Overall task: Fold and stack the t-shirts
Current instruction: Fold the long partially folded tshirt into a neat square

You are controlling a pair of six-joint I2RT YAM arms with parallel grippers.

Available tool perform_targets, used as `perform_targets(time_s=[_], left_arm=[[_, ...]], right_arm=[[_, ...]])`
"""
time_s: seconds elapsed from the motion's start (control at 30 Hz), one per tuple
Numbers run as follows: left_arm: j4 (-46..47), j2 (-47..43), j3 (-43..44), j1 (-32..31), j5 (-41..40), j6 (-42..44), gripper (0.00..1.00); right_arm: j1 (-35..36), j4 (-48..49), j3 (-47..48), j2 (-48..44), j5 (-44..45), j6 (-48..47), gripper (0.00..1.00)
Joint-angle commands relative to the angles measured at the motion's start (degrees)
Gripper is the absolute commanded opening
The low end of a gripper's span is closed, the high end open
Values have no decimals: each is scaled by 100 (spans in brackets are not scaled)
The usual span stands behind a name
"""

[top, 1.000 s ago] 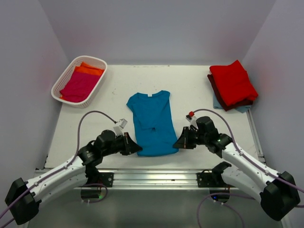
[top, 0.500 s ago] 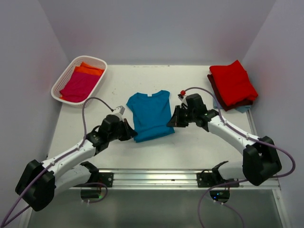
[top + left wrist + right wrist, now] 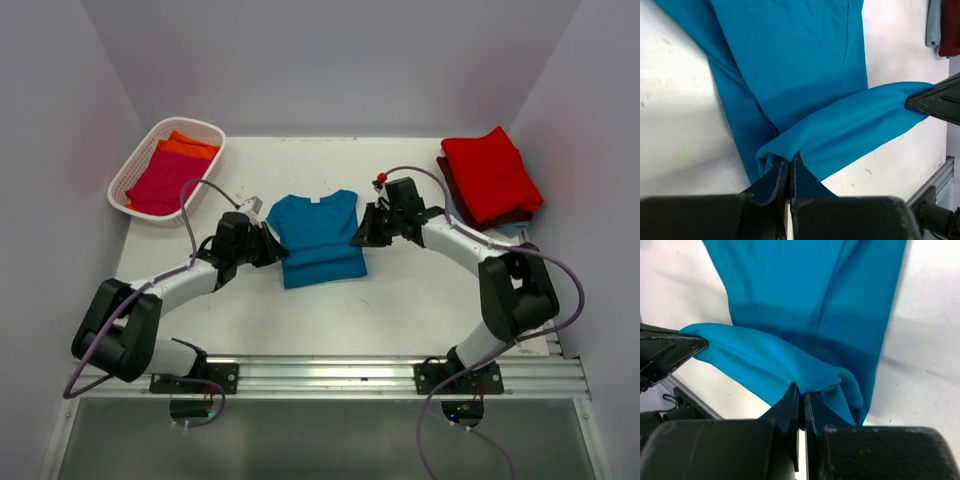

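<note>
White table, grey walls. The teal t-shirt lies right of the basket, its hem raised by the left gripper and right gripper, each clamped on a corner. Mid-fold, I judge; next, hem to collar, then release.

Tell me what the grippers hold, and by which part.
Both hold the teal blue cloth t-shirt: the left gripper pinches the left end of its bottom hem, the right gripper the right end.

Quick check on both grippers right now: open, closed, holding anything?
Left gripper: closed, pinching a lifted edge of the teal t-shirt.
Right gripper: closed, pinching the same shirt's lifted edge on the opposite side.
</note>
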Motion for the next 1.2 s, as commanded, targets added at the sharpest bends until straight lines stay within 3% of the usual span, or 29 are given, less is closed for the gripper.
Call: perform_targets(time_s=[0.0,0.6,0.8,1.17], left_arm=[[701,414,490,180,187,300,0],[1194,2498,2256,918,828,203,0],[1176,1998,2187,954,952,124,0],[825,626,1273,875,899,150,0]], right_arm=[[-142,397,459,266,126,-76,0],[-590,274,2542,2015,-226,-76,0],[-661,265,2535,1762,-340,-146,0],[-652,520,1585,637,-428,-173,0]])
